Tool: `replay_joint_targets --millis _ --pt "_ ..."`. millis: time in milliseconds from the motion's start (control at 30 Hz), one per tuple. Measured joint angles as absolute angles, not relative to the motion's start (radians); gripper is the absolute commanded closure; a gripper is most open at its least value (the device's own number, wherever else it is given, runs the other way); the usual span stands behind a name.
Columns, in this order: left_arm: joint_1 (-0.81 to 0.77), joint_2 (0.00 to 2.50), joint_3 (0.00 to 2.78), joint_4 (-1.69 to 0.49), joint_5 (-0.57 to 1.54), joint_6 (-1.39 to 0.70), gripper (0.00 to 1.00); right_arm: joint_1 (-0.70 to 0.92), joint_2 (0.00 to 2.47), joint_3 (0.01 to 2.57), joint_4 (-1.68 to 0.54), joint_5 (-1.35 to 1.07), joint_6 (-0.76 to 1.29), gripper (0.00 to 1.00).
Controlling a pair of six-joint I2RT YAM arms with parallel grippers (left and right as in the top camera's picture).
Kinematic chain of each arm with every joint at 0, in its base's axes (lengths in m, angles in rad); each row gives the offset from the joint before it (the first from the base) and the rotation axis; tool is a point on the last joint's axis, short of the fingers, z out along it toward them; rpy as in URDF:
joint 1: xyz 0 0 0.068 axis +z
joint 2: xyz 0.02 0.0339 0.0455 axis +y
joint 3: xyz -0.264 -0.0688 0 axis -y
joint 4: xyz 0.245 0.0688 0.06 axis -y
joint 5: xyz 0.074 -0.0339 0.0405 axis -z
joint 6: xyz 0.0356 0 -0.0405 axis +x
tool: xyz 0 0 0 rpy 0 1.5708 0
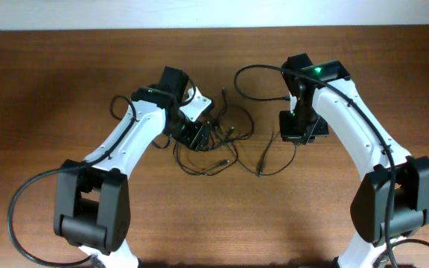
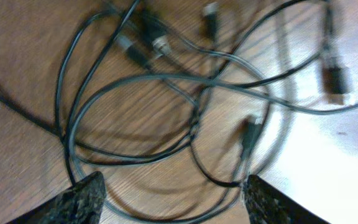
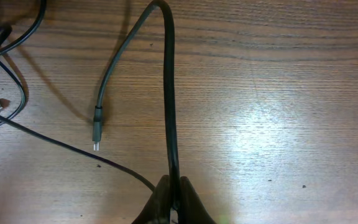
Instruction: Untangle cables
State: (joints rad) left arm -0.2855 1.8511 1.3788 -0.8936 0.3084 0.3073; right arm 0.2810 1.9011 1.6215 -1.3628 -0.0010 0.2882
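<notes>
- The wooden table [image 1: 43,82] carries everything. The knot of cables [image 1: 218,149] lies near its middle.
- There are two arms. The left arm [image 1: 121,141] reaches in from the knot's left, with its wrist over the knot's left edge. The right arm [image 1: 360,138] stands to the knot's right, apart from the heap itself.
- Thicker black leads run along both arms. One [image 1: 15,201] bows out by the left arm's base, well away from the knot.
- The knot is several thin black cords looped over and under each other. Too many crossings hide the exact count.
- One held cable [image 3: 169,93] leaves the knot's right side. It rises from the right gripper [image 3: 173,182], bends over and runs down to a free plug [image 3: 96,134] lying flat on the wood between knot and gripper.
- The same held cable [image 3: 73,149] runs out from the knot and passes just below that plug.
- There are two grippers. The left gripper [image 2: 173,179] has its fingers spread wide over the knot's loops and pinches nothing. Whether it touches a cord cannot be told.
- The right gripper is pinched tight on the held cable.
- About five small plug ends show inside the knot in the left wrist view, but blur leaves that count unsure.
</notes>
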Motion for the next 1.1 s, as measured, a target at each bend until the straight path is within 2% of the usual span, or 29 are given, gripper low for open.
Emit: replay_joint_targets --millis 233,267,300,333,400,467,633,833,933,967,1000,1033,1067,1100 --pt "-0.386 1.840 1.384 -0.920 0.366 0.376 0.30 0.281 1.901 1.619 -1.361 -0.005 0.289 0.95" --pt "-0.395 1.840 1.373 -0.910 0.364 0.378 0.36 0.281 1.901 1.619 -1.361 -0.005 0.288 0.95" --pt "-0.398 1.840 1.359 -0.881 0.362 0.377 0.48 0.281 1.901 1.619 -1.361 -0.005 0.288 0.95" --pt "-0.399 1.840 1.340 -0.836 0.359 0.366 0.69 0.281 1.901 1.619 -1.360 -0.005 0.289 0.95" --pt "-0.398 1.840 1.315 -0.780 0.345 0.339 0.93 0.281 1.901 1.619 -1.361 -0.006 0.288 0.95" --pt "-0.398 1.840 1.306 -0.744 0.313 0.305 0.99 0.281 1.901 1.619 -1.361 -0.005 0.288 0.95" --pt "-0.389 1.840 1.305 -0.642 0.187 0.139 1.00 0.281 1.901 1.619 -1.361 -0.005 0.288 0.95" --pt "-0.233 1.840 1.305 -0.694 0.115 -0.119 1.00 0.281 1.901 1.619 -1.356 -0.028 0.289 0.95" --pt "-0.173 1.840 1.304 -0.704 0.112 -0.191 1.00 0.281 1.901 1.619 -1.332 -0.057 0.283 0.76" --pt "-0.163 1.840 1.304 -0.710 0.113 -0.204 1.00 0.281 1.901 1.619 -1.323 -0.078 0.287 0.64" --pt "-0.156 1.840 1.304 -0.714 0.112 -0.215 1.00 0.281 1.901 1.619 -1.317 -0.093 0.283 0.55" --pt "-0.156 1.840 1.304 -0.714 0.114 -0.224 1.00 0.281 1.901 1.619 -1.307 -0.105 0.274 0.39" --pt "-0.157 1.840 1.304 -0.714 0.115 -0.229 1.00 0.281 1.901 1.619 -1.290 -0.114 0.264 0.32" --pt "-0.157 1.840 1.304 -0.714 0.115 -0.229 1.00 0.281 1.901 1.619 -1.268 -0.119 0.249 0.32"
